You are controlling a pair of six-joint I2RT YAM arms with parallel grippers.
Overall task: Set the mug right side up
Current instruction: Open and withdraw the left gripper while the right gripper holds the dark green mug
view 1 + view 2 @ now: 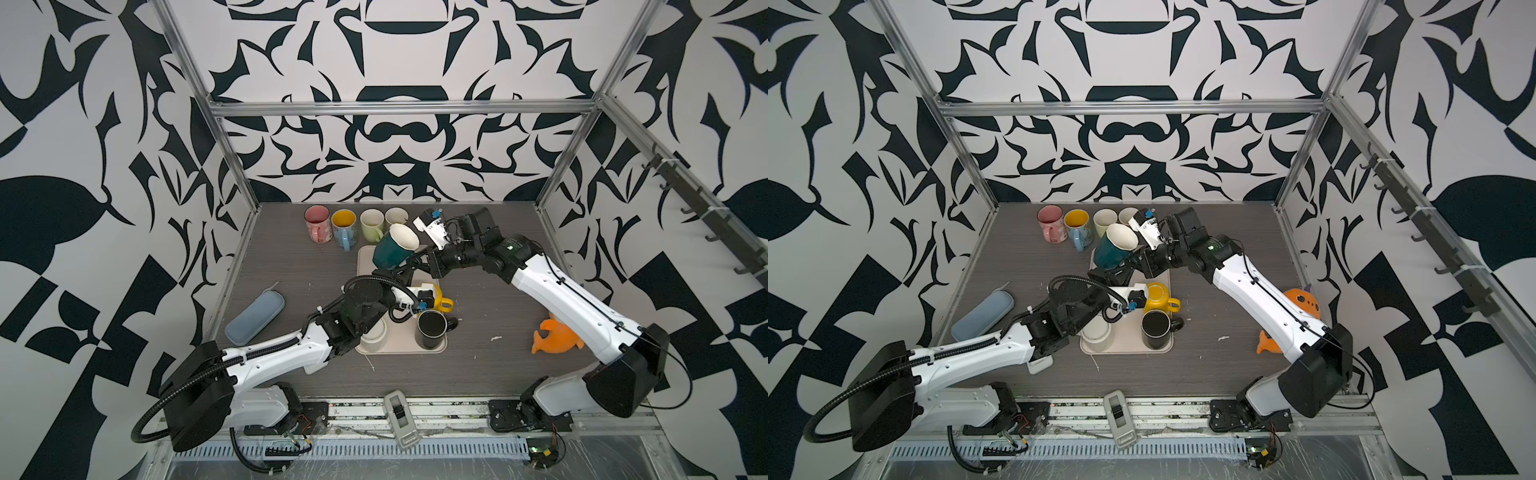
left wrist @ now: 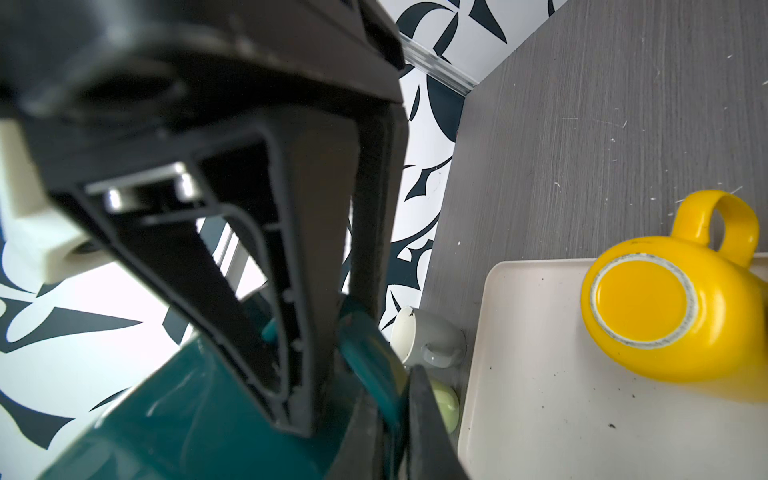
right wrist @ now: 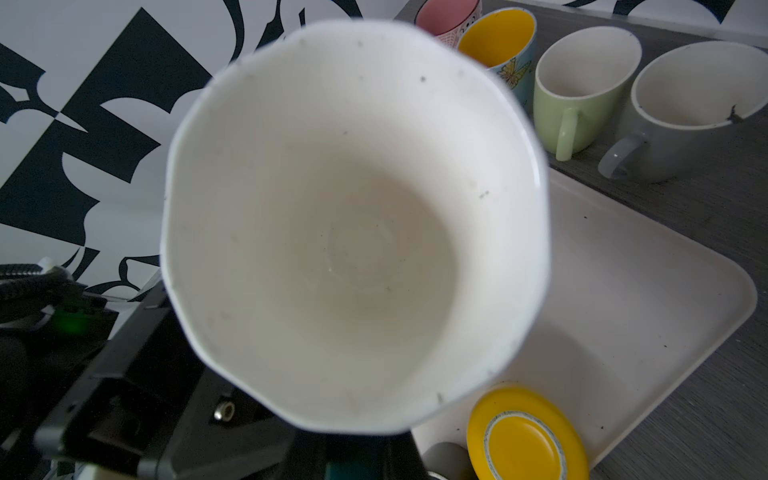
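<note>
Black-and-white swirls cover the walls around the grey wood-grain table point(image 1: 478, 365). At its middle a beige tray point(image 1: 365, 266) lies lengthwise toward the far edge. I hold the teal mug point(image 1: 390, 249) in the air over the tray's far end, just in front of the row of mugs along the table's far edge. It is tilted, with its white mouth facing up and toward the right rear corner. My left gripper point(image 2: 361, 399) is pressed together on the mug's handle point(image 2: 374, 374), one finger on each side, as the left wrist view shows. My right gripper point(image 1: 417, 257) sits close against the mug's lower right side. Its jaws are nearly closed, most likely pinching the mug. The right wrist view looks straight into the mug's empty white inside. On the tray behind my left wrist a yellow mug point(image 2: 665, 316) stands upside down, a black mug point(image 1: 430, 330) is at the near right corner and a white mug point(image 1: 374, 332) at the near left, partly under my left arm. The far row, left to right, holds a pink mug point(image 1: 318, 222), a blue mug point(image 1: 344, 226) with a yellow inside, a pale green mug point(image 1: 371, 224) and a grey mug point(image 1: 397, 216), all upright. A blue-grey case point(image 1: 255, 318) lies near the left edge, and an orange toy point(image 1: 557, 334) near the right edge.
</note>
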